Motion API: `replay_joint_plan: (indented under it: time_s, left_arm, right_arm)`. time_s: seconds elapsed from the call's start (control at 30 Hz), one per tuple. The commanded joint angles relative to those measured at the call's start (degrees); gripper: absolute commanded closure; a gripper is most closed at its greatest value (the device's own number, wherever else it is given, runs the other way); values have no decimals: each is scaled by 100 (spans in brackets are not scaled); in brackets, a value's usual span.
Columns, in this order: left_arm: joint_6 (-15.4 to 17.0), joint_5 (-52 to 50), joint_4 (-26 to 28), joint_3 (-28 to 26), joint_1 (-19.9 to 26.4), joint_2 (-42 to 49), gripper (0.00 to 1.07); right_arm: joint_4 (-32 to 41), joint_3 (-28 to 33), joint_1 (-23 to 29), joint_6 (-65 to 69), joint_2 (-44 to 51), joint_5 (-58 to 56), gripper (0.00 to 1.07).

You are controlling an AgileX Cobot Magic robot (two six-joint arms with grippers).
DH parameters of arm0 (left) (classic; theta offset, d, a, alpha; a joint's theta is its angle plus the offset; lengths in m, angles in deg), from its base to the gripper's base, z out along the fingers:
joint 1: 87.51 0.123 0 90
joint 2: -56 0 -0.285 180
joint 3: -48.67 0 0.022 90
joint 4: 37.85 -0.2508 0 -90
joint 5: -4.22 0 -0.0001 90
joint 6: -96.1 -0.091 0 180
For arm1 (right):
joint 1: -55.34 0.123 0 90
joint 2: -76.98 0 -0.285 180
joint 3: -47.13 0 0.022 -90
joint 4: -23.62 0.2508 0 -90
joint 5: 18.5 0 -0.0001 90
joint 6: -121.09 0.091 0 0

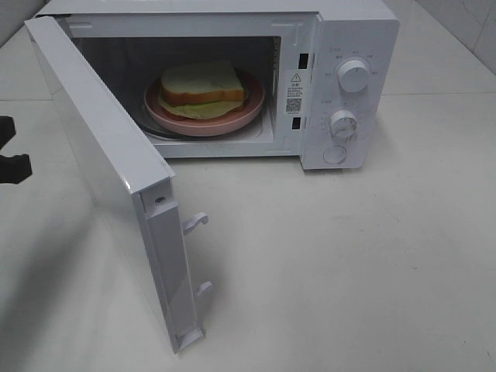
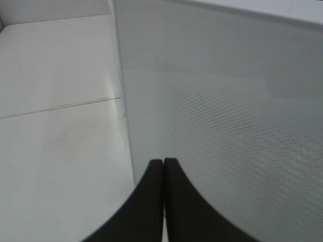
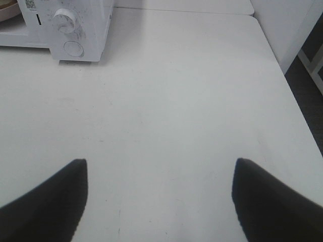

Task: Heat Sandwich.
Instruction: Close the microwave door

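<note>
Left pincer (image 2: 163, 162) closed tight, right pincer (image 3: 160, 162) spread wide, seemingly hovering low.

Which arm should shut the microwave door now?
Left. The left tool, shut, is close to the outer face of the door; the right tool is open over the table, away from it. The sandwich is inside the microwave.

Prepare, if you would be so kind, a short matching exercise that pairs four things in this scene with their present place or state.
Column one:
1. sandwich
2. microwave door
3. left gripper
4. right gripper

Column two:
A. swung wide open
B. jaws shut
C. on the pink plate inside the microwave
D. jaws open above the white table

Pairs: 1-C; 2-A; 3-B; 4-D
</note>
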Motion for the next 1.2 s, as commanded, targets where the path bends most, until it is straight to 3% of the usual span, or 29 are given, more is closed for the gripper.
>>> replay_joint_plan:
  time_s: [0.03,0.67,1.2]
  left_arm:
    - [132,-395,-132,0,-166,-292,106]
    - [126,-556,-126,-762,-985,-1289,106]
    - [126,-430,-69,-1868,-1828,-2028,106]
  right_arm:
    - [-6,6,-29,11,155,40,31]
    - [-6,6,-29,11,155,40,31]
    - [-6,6,-29,11,155,40,31]
